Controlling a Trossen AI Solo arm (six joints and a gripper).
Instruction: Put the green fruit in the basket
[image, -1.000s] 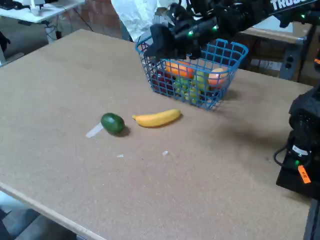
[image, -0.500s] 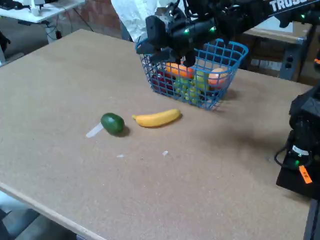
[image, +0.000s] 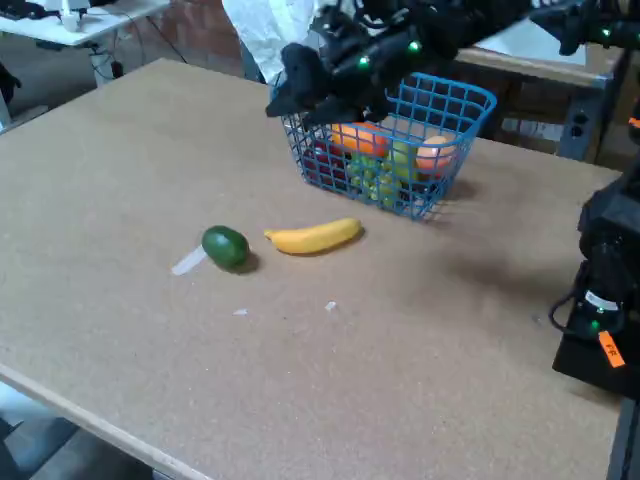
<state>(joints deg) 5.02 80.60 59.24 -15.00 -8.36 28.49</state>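
In the fixed view the green fruit lies on the table, long axis running left-right, beside a banana. The basket holds fruit. The gripper hovers blurred; finger spread unclear.

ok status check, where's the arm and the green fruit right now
Gripper up by the basket rim, jaws unreadable. Green fruit on table, untouched. Banana just right of it, apart.

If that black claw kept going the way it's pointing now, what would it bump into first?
The gripper points left and slightly down, so it would probably meet the bare brown tabletop first, missing the small dark green fruit. Depth is unclear.
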